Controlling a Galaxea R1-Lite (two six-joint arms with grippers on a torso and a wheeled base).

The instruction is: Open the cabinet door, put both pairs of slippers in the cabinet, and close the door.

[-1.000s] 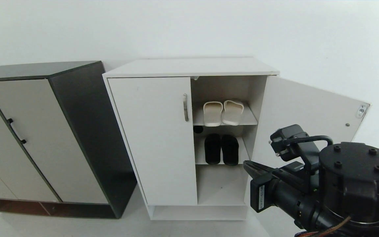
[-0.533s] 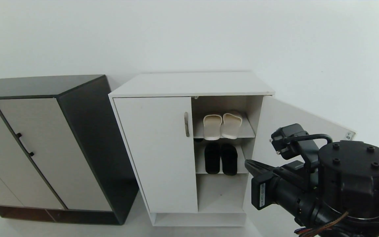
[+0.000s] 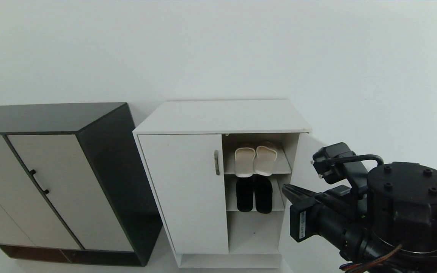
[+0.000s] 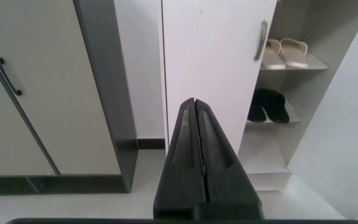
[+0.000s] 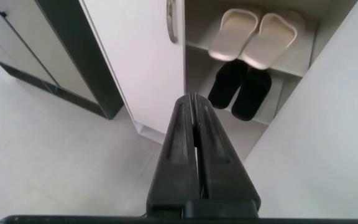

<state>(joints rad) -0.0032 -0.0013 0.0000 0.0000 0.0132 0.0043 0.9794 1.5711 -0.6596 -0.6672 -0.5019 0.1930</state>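
The white cabinet point(image 3: 180, 189) stands against the wall with its left door shut and its right door point(image 5: 328, 137) swung open. Inside, the white slippers point(image 3: 255, 161) lie side by side on the upper shelf. On the shelf below them lie the black slippers point(image 3: 253, 193). My right gripper point(image 3: 286, 189) hangs shut and holds nothing, in front of the open compartment and a little right of the shelves. In the right wrist view both pairs point(image 5: 253, 37) lie past its tip point(image 5: 194, 99). My left gripper point(image 4: 194, 102) is shut too, well back from the closed left door point(image 4: 213, 56).
A dark cabinet point(image 3: 51, 174) with pale doors and black handles stands to the left of the white one, with a gap between them. Bare light floor point(image 5: 55, 155) lies in front of both. The bottom compartment point(image 3: 254, 231) of the white cabinet holds nothing.
The whole head picture has shifted: both cabinets now sit lower and look smaller, so the camera has moved. Both pairs of slippers keep their places on their shelves.
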